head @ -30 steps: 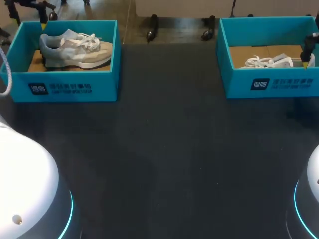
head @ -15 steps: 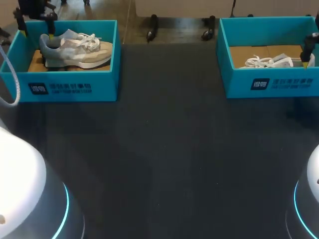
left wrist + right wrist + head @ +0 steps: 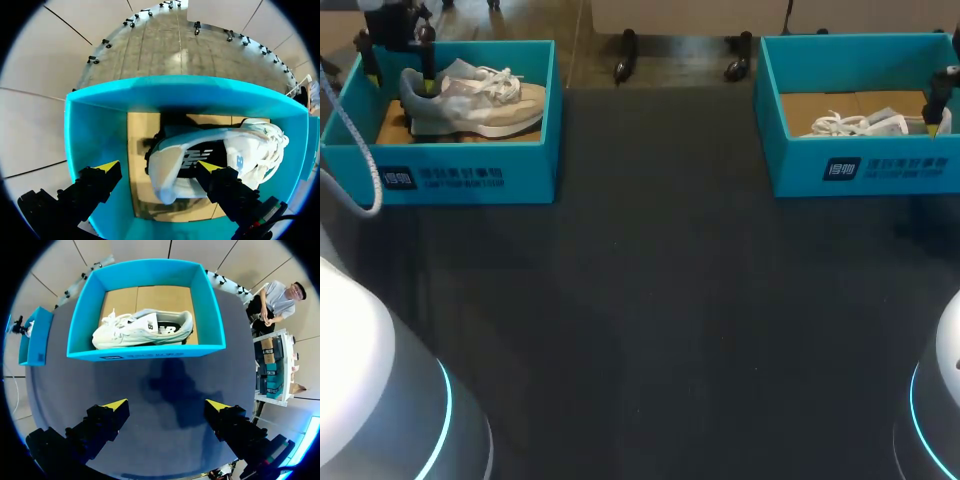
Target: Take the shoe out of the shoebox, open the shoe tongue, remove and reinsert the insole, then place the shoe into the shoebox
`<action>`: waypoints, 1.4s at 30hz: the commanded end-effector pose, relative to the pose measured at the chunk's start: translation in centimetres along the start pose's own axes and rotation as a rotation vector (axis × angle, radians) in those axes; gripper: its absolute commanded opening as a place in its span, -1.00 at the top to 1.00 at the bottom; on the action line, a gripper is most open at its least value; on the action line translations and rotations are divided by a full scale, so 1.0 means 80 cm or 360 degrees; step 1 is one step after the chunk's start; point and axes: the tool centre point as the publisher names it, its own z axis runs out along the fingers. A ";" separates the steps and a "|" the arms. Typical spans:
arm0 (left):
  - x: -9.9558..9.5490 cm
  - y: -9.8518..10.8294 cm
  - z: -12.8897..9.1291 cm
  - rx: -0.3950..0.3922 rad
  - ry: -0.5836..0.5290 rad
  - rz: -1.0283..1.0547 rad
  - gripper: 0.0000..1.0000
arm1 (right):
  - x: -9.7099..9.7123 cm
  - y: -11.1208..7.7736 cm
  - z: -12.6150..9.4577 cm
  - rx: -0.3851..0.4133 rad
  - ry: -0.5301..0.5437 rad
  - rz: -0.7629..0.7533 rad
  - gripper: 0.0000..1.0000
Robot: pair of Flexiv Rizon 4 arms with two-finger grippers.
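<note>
A grey-and-white shoe (image 3: 480, 100) stands upright in the left teal shoebox (image 3: 460, 175). My left gripper (image 3: 397, 78) hangs open over that box's left end. In the left wrist view the left gripper (image 3: 157, 167) has the shoe's heel (image 3: 190, 160) below and between its tips, one finger over the box's end wall (image 3: 92, 135). A white shoe (image 3: 860, 125) lies in the right shoebox (image 3: 880, 170). My right gripper (image 3: 938, 120) shows at the view's right edge. In the right wrist view the right gripper (image 3: 166, 404) is open, high above the mat, with the white shoe (image 3: 145, 327) in its box (image 3: 150, 352) ahead.
A dark mat (image 3: 660, 300) covers the table between the two boxes. The arms' white bases (image 3: 360, 400) stand at the near corners. A white cable (image 3: 350, 170) loops from my left arm in front of the left box.
My left gripper has come down and a little rightward over the left box's end, closer to the shoe's heel. The right arm and both shoes have not moved.
</note>
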 end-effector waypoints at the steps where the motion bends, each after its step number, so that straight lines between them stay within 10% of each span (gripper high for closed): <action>1: 0.001 -0.018 0.016 -0.0078 0.0022 -0.0011 -1.00 | 0.000 0.000 0.000 -0.0001 -0.0001 -0.0001 -1.00; 18: 0.000 -0.010 0.042 -0.0140 0.0096 -0.0030 -0.96 | 0.000 0.000 0.000 -0.0001 -0.0001 -0.0001 -1.00; 42: -0.003 0.000 0.059 -0.0153 0.0185 -0.0067 -0.42 | 0.000 0.000 0.000 -0.0001 -0.0001 -0.0001 -1.00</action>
